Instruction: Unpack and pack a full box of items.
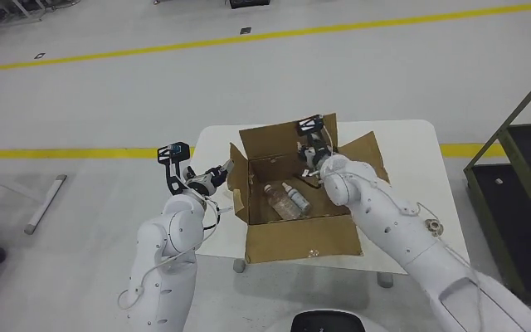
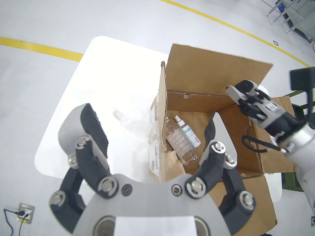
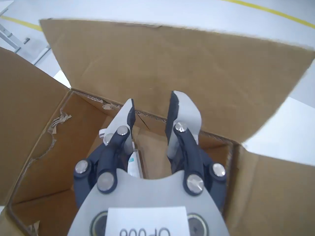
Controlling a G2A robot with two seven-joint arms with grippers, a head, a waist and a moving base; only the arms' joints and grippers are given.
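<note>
Fingers of the right gripper [image 3: 152,104] stand parted with nothing between them, hanging above the open box [image 1: 303,241] near its far wall. Left gripper [image 2: 150,119] is spread wide and empty over the table [image 2: 98,74], just beside the box's side flap. 2 items lie flat on the box floor, touching: a clear bottle [image 2: 178,141] and a spray bottle [image 2: 188,130]. Unpacking seems in hand; next, the right gripper likely will finish closing, then open and draw back from the box.
</note>
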